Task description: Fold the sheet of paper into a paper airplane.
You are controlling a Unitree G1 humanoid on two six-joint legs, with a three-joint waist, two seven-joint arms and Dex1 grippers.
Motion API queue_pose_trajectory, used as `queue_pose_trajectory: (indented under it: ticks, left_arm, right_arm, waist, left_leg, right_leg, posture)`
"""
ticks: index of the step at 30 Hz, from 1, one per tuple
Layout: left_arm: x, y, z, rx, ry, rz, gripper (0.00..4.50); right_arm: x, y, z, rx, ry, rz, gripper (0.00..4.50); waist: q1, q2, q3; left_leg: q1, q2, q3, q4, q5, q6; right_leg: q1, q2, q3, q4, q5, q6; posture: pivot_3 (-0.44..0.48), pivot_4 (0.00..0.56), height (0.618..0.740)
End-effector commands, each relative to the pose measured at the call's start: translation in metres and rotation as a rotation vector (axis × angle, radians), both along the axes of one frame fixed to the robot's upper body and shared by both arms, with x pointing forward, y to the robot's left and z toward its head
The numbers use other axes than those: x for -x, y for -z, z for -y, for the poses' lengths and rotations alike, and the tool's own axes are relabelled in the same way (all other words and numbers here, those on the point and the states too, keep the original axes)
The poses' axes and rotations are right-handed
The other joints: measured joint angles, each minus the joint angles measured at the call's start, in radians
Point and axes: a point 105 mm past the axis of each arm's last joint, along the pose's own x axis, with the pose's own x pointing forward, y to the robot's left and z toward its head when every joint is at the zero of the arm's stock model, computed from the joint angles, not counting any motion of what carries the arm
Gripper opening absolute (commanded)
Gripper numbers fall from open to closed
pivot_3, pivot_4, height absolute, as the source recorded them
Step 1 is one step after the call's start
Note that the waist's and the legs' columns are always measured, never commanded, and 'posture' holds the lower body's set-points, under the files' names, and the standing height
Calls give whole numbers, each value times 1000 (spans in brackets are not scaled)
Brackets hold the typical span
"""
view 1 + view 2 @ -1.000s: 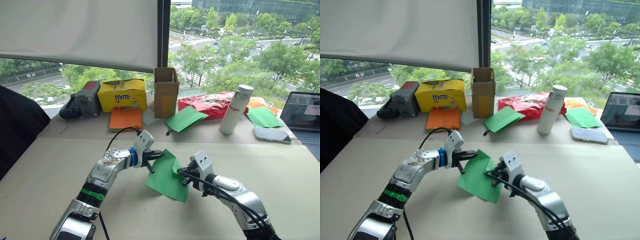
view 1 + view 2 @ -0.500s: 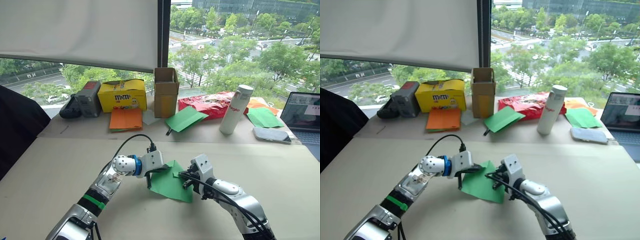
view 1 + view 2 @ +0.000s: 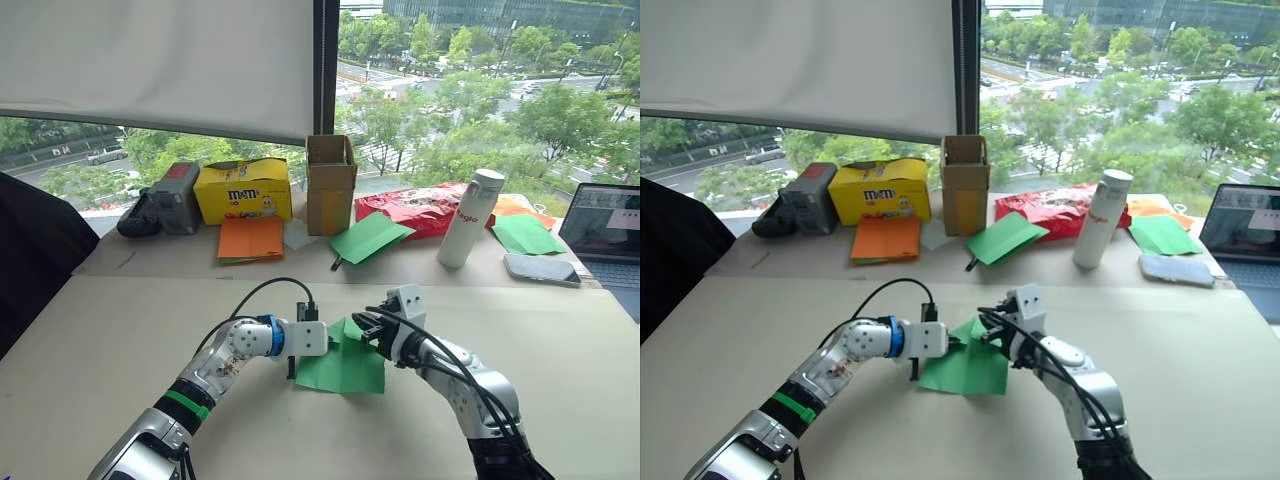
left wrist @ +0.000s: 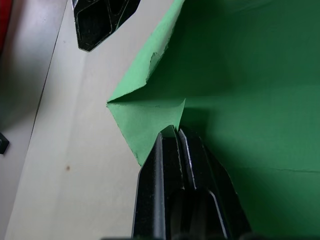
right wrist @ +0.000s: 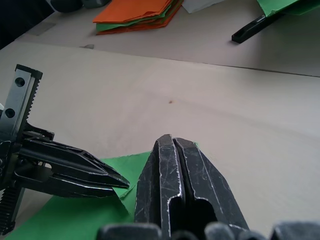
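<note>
My left hand (image 4: 177, 131) is closed flat, its 2 black fingers pressed together on a corner of the sheet of paper (image 3: 345, 367), pinching the green edge where a small fold turns up. My right hand (image 5: 173, 141) is closed as well, its 2 fingers together with no gap between them, and its tips meet the far edge of the same sheet; I cannot tell for certain how much paper lies between them. The sheet lies on the beige surface (image 3: 560, 350) between my 2 hands, mostly flat, with its near part spread toward me and its far corner lifted a little where the hands meet. The 2 hands sit just beside each other at that far corner, the left reaching in from my left and the right from my right. Along the far side of the surface, by the window, stand a yellow M&M's box (image 3: 244, 190), a stack of orange paper sheets (image 3: 252, 238), an upright cardboard box (image 3: 331, 184), another green sheet (image 3: 371, 237), a red snack bag (image 3: 415, 208), a white bottle (image 3: 471, 218), a phone (image 3: 543, 268) and a laptop (image 3: 603, 228).
</note>
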Motion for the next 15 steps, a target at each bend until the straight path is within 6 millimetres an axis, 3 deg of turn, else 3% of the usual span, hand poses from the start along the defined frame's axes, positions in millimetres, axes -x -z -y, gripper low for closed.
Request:
queue_pose_trajectory:
  ticks: [1,15]
  left_arm:
    - [-2,-6,3,-5,14,31,25]
    - [-2,-7,2,8,-1,21,25]
  right_arm:
    - [-5,-1,-6,62,-66,48,0]
    - [-15,15,-14,132,-156,62,0]
  waist:
    - [0,0,0]
    - [0,0,0]
  left_leg:
    - [0,0,0,0,0,0]
    - [0,0,1,0,0,0]
  right_leg:
    - [0,0,0,0,0,0]
    - [0,0,0,1,0,0]
  posture:
    - [0,150,740]
    - [0,150,740]
